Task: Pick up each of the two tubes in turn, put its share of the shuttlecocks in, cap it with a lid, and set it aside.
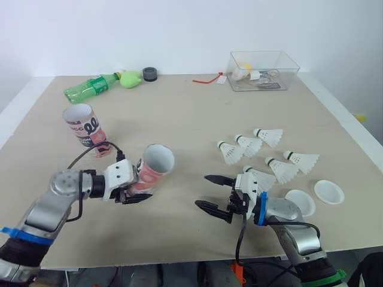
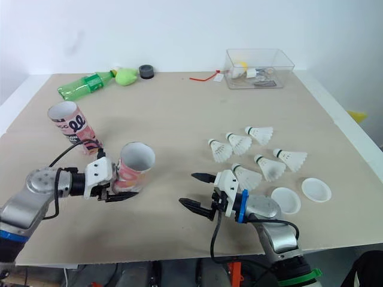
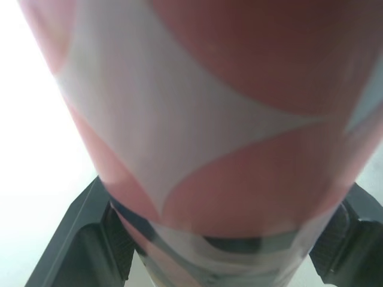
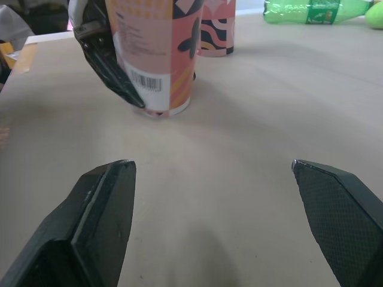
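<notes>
My left gripper (image 1: 136, 192) is shut on the lower part of a pink patterned tube (image 1: 154, 168). The tube leans right with its open mouth up and its base at the table; both fingers (image 3: 78, 245) press its sides. A second pink tube (image 1: 85, 128) stands open behind it to the left. My right gripper (image 1: 202, 191) is open and holds nothing, low over the table to the right of the held tube (image 4: 155, 54). Several white shuttlecocks (image 1: 230, 152) lie at the right. Two white lids (image 1: 301, 202) (image 1: 328, 192) rest near the front right edge.
A green bottle (image 1: 90, 87), a green object (image 1: 130, 79) and a dark cap (image 1: 149, 74) lie at the back left. A clear plastic box (image 1: 263, 70) with small items stands at the back right. A red strip (image 1: 207, 79) lies beside it.
</notes>
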Controlling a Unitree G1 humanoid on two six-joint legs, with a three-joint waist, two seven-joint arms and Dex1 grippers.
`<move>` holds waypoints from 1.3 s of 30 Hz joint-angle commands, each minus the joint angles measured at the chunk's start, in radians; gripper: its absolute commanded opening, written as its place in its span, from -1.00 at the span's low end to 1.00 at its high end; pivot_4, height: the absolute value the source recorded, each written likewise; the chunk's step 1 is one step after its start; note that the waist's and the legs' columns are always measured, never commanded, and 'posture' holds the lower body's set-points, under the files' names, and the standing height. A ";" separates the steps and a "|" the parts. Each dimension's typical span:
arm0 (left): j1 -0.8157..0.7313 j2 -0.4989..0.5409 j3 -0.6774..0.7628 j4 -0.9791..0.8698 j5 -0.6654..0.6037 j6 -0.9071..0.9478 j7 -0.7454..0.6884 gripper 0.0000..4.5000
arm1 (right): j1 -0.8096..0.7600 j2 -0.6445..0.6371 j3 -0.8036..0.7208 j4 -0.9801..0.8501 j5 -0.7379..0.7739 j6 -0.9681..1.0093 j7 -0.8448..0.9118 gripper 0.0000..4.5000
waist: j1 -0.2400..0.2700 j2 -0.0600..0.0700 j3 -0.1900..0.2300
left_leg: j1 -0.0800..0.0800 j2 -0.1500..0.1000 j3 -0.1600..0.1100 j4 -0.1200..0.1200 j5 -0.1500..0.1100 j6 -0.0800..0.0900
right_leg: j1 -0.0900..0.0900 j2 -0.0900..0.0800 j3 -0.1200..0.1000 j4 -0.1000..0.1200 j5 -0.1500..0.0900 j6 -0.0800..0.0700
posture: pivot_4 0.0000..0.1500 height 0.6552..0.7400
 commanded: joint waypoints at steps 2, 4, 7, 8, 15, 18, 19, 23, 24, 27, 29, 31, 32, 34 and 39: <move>-0.098 -0.002 -0.079 0.045 -0.011 0.024 -0.138 0.36 | 0.004 0.004 -0.015 -0.050 0.009 -0.008 -0.013 1.00 | -0.005 -0.001 0.000 | 0.000 0.000 0.001 0.000 0.000 0.000 | 0.000 0.000 0.001 0.000 0.000 0.001 | 1.00 1.00; -0.166 -0.014 -0.125 0.101 0.030 -0.020 -0.183 0.36 | 0.003 0.005 -0.016 -0.047 0.009 -0.010 -0.015 1.00 | -0.006 -0.001 0.001 | 0.000 0.000 0.000 0.000 0.000 0.000 | 0.000 0.001 0.001 0.000 0.000 0.000 | 1.00 1.00; -0.255 -0.041 -0.178 0.167 0.068 -0.057 -0.236 0.36 | 0.003 0.003 -0.019 -0.044 0.009 -0.014 -0.017 1.00 | -0.004 -0.001 0.001 | 0.000 0.000 -0.001 0.001 0.000 0.000 | 0.000 0.002 0.000 0.000 0.000 0.000 | 1.00 1.00; -0.280 -0.053 -0.190 0.187 0.076 -0.062 -0.249 0.36 | 0.003 0.002 -0.021 -0.043 0.009 -0.015 -0.018 1.00 | -0.004 -0.001 0.001 | 0.000 0.000 -0.001 0.001 0.000 0.000 | 0.000 0.002 0.000 0.001 0.000 0.000 | 1.00 1.00; -0.375 -0.137 -0.235 0.267 0.130 -0.112 -0.271 0.36 | 0.030 -0.002 -0.034 -0.067 0.012 -0.012 -0.039 1.00 | -0.005 -0.002 0.001 | -0.001 0.000 -0.001 0.001 0.000 0.001 | 0.000 0.002 0.001 0.001 0.000 0.000 | 1.00 1.00; -0.383 -0.153 -0.243 0.278 0.149 -0.112 -0.263 0.36 | 0.045 -0.001 -0.044 -0.084 0.020 -0.004 -0.058 1.00 | -0.006 -0.002 0.001 | -0.001 0.000 -0.001 0.001 0.000 0.001 | 0.000 0.002 0.001 0.001 0.000 0.000 | 1.00 1.00; -0.385 -0.157 -0.244 0.278 0.153 -0.107 -0.262 0.36 | 0.050 -0.001 -0.047 -0.090 0.023 -0.001 -0.064 1.00 | -0.006 -0.002 0.001 | -0.001 0.000 -0.001 0.002 0.000 0.001 | 0.000 0.002 0.001 0.001 0.000 0.000 | 1.00 1.00; -0.382 -0.176 -0.236 0.271 0.171 -0.112 -0.234 0.36 | 0.068 0.001 -0.076 -0.136 0.047 0.026 -0.102 1.00 | -0.005 -0.002 0.001 | -0.001 0.000 -0.002 0.003 0.000 0.001 | 0.000 0.002 0.001 0.001 0.000 0.001 | 1.00 1.00; -0.379 -0.180 -0.231 0.268 0.174 -0.107 -0.220 0.36 | 0.077 0.004 -0.095 -0.161 0.065 0.044 -0.124 1.00 | -0.005 -0.002 0.001 | -0.001 0.000 -0.002 0.004 0.000 0.001 | 0.001 0.002 0.001 0.001 0.001 0.001 | 1.00 1.00; -0.360 -0.183 -0.222 0.241 0.164 -0.079 -0.208 0.36 | 0.112 -0.012 -0.136 -0.244 0.094 0.095 -0.168 1.00 | -0.004 -0.002 0.001 | -0.001 -0.001 -0.002 0.006 0.000 0.001 | 0.001 0.001 0.001 0.002 0.001 0.002 | 1.00 1.00; -0.347 -0.182 -0.217 0.226 0.164 -0.066 -0.193 0.36 | 0.156 -0.031 -0.176 -0.336 0.117 0.159 -0.219 1.00 | -0.004 -0.002 0.001 | -0.001 -0.001 -0.003 0.006 0.000 0.001 | 0.001 0.001 0.001 0.002 0.001 0.002 | 1.00 1.00; -0.341 -0.183 -0.212 0.224 0.172 -0.058 -0.173 0.36 | 0.191 -0.043 -0.208 -0.405 0.139 0.214 -0.266 1.00 | -0.003 -0.001 0.001 | -0.002 -0.001 -0.004 0.006 0.000 0.001 | 0.002 0.000 0.001 0.002 0.001 0.002 | 1.00 1.00; -0.340 -0.185 -0.208 0.226 0.173 -0.049 -0.164 0.36 | 0.208 -0.053 -0.221 -0.433 0.150 0.236 -0.277 1.00 | -0.003 -0.002 0.001 | -0.002 -0.001 -0.004 0.007 0.000 0.001 | 0.002 0.000 0.001 0.002 0.001 0.002 | 1.00 1.00; -0.341 -0.195 -0.199 0.230 0.163 -0.032 -0.153 0.36 | 0.240 -0.073 -0.253 -0.476 0.177 0.270 -0.288 1.00 | -0.003 -0.002 0.001 | -0.002 -0.002 -0.004 0.007 0.000 0.001 | 0.002 0.000 0.001 0.002 0.001 0.003 | 1.00 1.00; -0.351 -0.213 -0.203 0.246 0.156 -0.039 -0.159 0.36 | 0.338 -0.130 -0.386 -0.536 0.309 0.327 -0.254 1.00 | -0.003 -0.002 0.001 | -0.002 -0.003 -0.005 0.009 0.001 0.002 | 0.003 0.000 0.001 0.002 0.002 0.003 | 1.00 1.00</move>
